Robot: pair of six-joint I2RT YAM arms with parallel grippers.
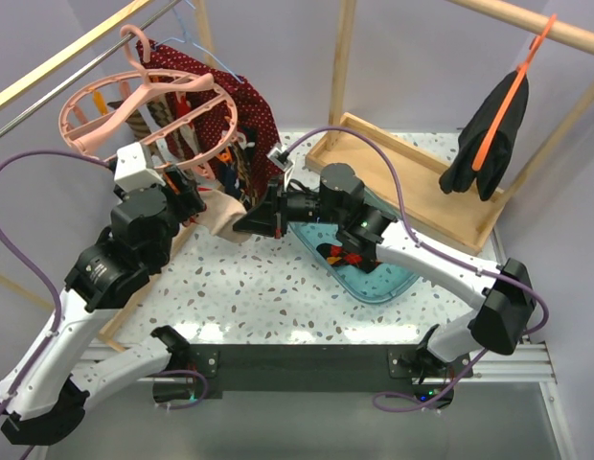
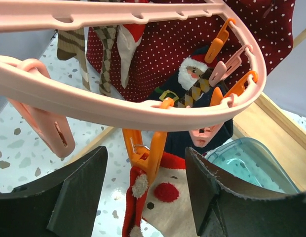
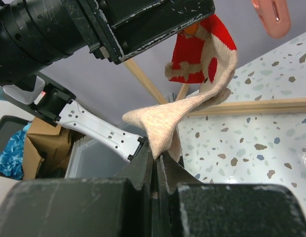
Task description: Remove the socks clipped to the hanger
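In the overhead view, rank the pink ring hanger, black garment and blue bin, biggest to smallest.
1. pink ring hanger, though it hangs nearer the camera.
2. black garment and blue bin look alike; the right arm hides part of the bin.

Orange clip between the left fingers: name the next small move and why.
Probably squeeze the left gripper onto the orange clip: its open jaws flank that clip, which pinches the sock, while the right gripper is shut on the sock's beige end, ready to pull.
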